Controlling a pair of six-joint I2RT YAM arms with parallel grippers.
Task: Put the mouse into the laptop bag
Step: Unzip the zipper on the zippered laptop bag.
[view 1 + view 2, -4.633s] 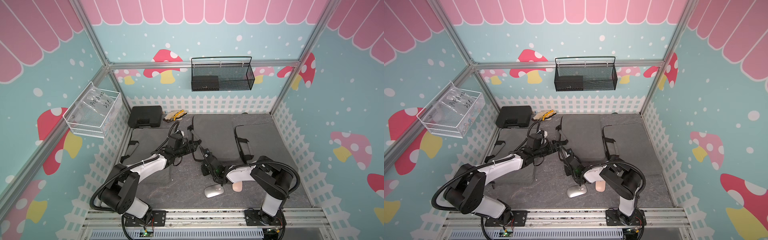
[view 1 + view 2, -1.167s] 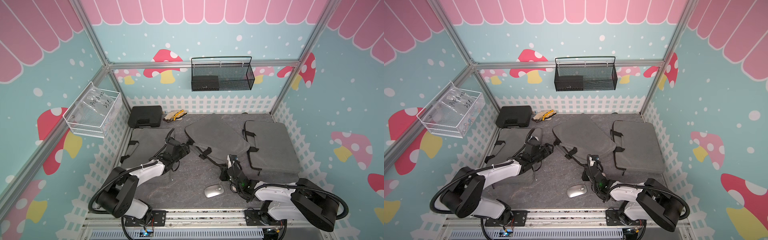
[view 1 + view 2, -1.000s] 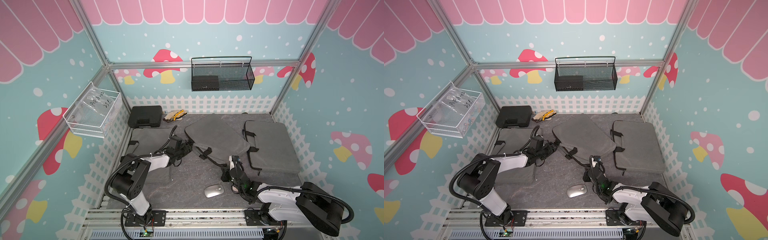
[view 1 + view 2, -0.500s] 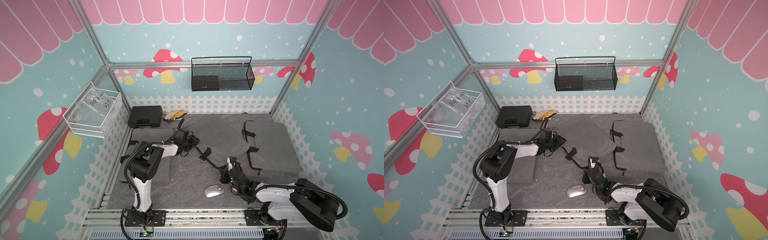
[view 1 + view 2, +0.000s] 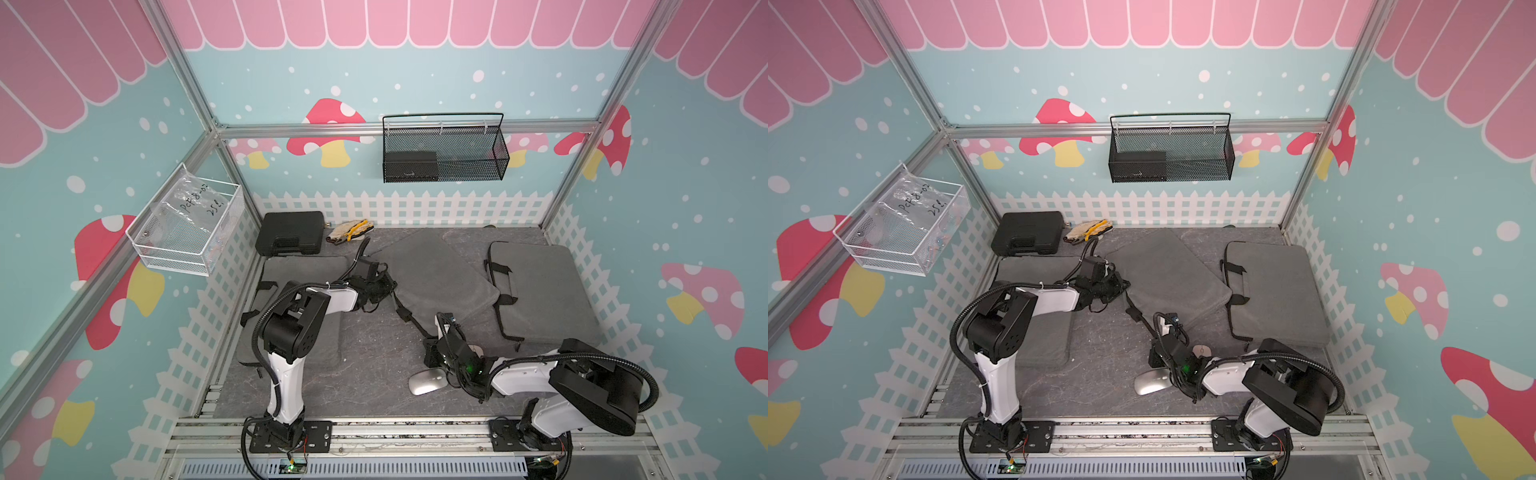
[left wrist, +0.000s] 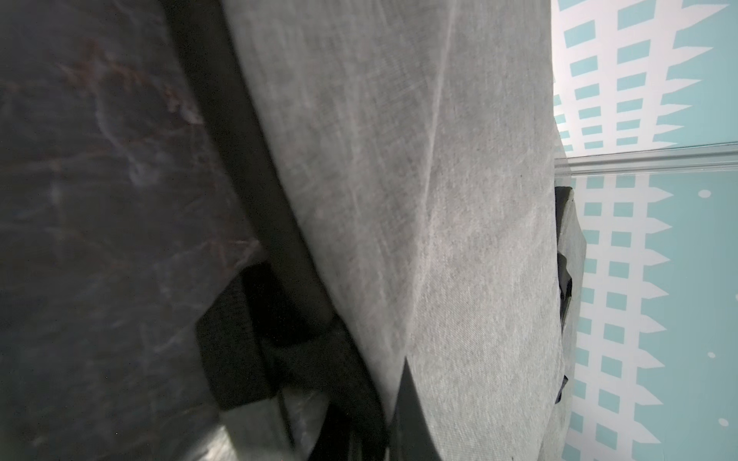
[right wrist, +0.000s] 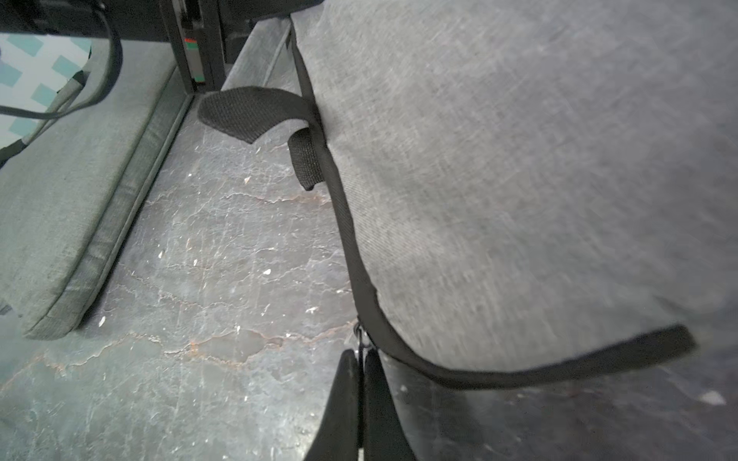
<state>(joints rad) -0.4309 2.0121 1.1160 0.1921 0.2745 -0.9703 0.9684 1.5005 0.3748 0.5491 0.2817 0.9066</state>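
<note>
The silver mouse (image 5: 428,382) (image 5: 1152,384) lies on the dark floor near the front, just left of my right forearm. The grey laptop bag (image 5: 432,274) (image 5: 1167,274) lies skewed in the middle, black trim along its edge. My right gripper (image 7: 361,359) (image 5: 434,336) sits low at the bag's near corner, shut on the small metal zipper pull (image 7: 361,339). My left gripper (image 6: 383,419) (image 5: 384,284) is at the bag's left corner, shut on its black-trimmed edge (image 6: 359,383). Grey bag fabric (image 6: 439,199) fills most of the left wrist view.
A second grey bag (image 5: 299,270) lies under the left arm and a third (image 5: 540,286) at the right. A black case (image 5: 291,237) and gloves (image 5: 349,230) sit at the back. A small pink-white thing (image 5: 473,350) lies by the right wrist. White fence walls surround the floor.
My left gripper has reached farther back to the bag's left corner and shut on its edge. The right gripper has shut at the near corner. The mouse has not moved.
</note>
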